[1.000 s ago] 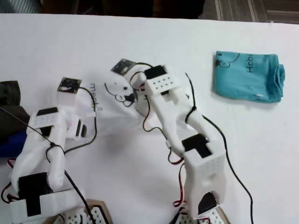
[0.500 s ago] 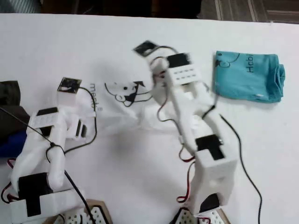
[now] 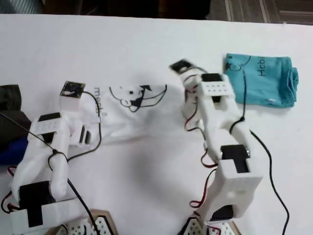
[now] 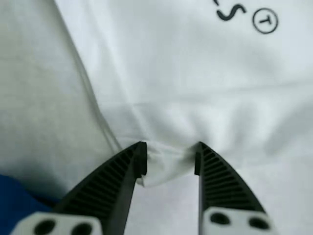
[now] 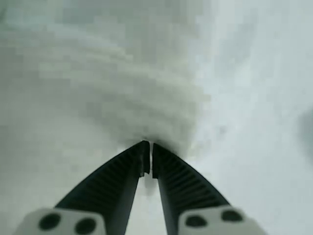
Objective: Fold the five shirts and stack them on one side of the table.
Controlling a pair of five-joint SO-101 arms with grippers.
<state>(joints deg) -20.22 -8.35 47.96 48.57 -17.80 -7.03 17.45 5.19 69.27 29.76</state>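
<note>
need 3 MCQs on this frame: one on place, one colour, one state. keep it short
1. Where is the folded teal shirt?
A. on the table, at the right of the high view
B. stacked on another shirt
C. draped over an arm

2. The spread shirt between the arms is:
A. white
B. red
C. teal

3. The right gripper is:
A. wide open
B. shut on the spread shirt
C. shut on the teal shirt

Answers:
1 A: it lies alone on bare tabletop there.
2 A: white cloth with a black drawing.
3 B: in the right wrist view its fingertips nearly meet, with white cloth bunched at them.
</note>
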